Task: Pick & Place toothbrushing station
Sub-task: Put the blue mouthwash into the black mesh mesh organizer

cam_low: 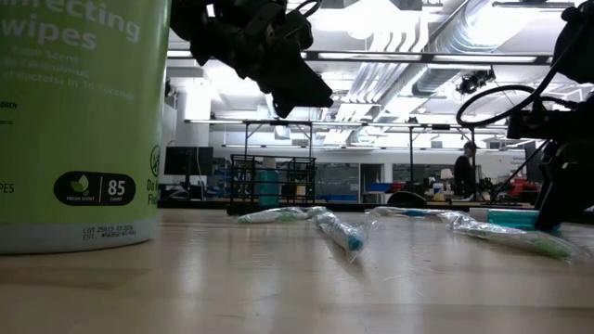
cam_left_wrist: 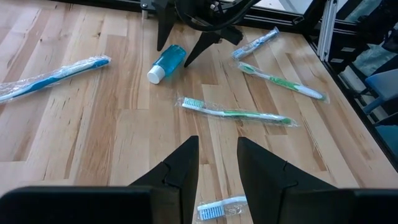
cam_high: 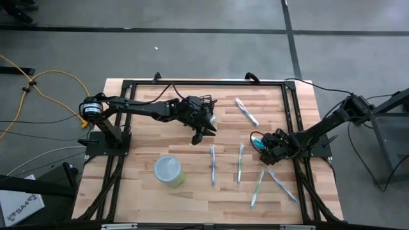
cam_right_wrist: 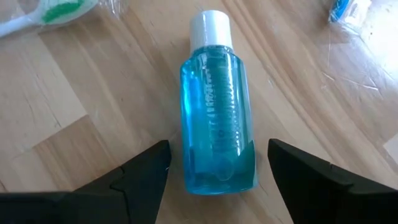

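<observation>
While lidded, wipes canister contents unseen.

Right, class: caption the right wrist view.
Open right gripper fingers straddle a blue bottle lying on the wooden table.

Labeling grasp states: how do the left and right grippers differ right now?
The left gripper hangs above bare table with nothing between its fingers; the right gripper is low, straddling the blue bottle that lies on its side.
Left stands partly open, with a narrow gap; right stands wide open.
Left is near the table's middle; right is at the right edge.
Neither grips anything.
</observation>
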`<action>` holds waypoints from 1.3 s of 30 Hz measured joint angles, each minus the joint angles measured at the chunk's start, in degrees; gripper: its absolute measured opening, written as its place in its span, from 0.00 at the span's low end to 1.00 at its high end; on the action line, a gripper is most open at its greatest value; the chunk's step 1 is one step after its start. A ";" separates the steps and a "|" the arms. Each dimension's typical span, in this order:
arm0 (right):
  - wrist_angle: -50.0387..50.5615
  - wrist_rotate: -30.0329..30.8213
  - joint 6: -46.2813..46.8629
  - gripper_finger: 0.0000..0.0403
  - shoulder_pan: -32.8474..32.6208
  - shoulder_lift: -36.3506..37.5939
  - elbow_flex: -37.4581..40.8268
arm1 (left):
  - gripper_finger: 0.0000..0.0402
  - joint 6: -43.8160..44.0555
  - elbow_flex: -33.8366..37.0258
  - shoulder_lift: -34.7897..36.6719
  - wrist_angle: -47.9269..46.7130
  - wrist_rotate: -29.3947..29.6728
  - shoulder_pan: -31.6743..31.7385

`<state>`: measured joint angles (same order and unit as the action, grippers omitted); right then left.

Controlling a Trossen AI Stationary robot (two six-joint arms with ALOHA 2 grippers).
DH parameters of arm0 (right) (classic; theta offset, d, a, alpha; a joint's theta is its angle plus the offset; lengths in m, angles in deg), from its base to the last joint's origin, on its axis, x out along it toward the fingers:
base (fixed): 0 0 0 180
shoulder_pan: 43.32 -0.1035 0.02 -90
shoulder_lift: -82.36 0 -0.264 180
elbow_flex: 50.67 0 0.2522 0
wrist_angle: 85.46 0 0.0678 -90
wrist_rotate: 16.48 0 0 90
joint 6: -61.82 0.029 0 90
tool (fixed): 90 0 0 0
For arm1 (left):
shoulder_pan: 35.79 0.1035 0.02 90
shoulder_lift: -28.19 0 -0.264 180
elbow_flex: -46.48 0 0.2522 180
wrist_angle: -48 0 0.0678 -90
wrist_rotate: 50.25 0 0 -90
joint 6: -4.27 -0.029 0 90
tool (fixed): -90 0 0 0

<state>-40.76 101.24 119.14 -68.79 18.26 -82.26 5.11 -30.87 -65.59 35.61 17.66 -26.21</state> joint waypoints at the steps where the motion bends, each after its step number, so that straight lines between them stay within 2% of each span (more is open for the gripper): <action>1: -0.02 0.12 -0.06 0.66 0.00 -0.04 0.00 | 0.26 0.00 0.00 0.00 0.00 0.00 0.00; 8: -0.35 0.50 0.02 0.65 0.00 -0.09 0.04 | 0.26 0.00 0.00 0.00 -0.02 0.00 0.00; 20: -2.41 -0.32 0.09 0.43 0.02 -0.15 0.11 | 0.26 0.00 0.00 0.00 -0.02 0.00 0.00; 24: -3.43 -1.45 -0.07 0.42 0.02 -0.15 0.11 | 0.26 0.00 0.00 0.00 -0.02 0.00 0.00; 31: -3.88 -1.87 -0.11 0.47 0.02 -0.15 0.15 | 0.26 0.00 0.00 0.00 -0.02 0.00 -0.01; 39: -4.30 -2.21 -0.13 0.36 0.02 -0.15 0.13 | 0.26 0.00 0.00 0.00 -0.02 -0.18 0.00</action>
<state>-45.06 99.04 119.01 -68.77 18.11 -82.13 5.11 -30.87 -65.59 35.59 17.48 -26.21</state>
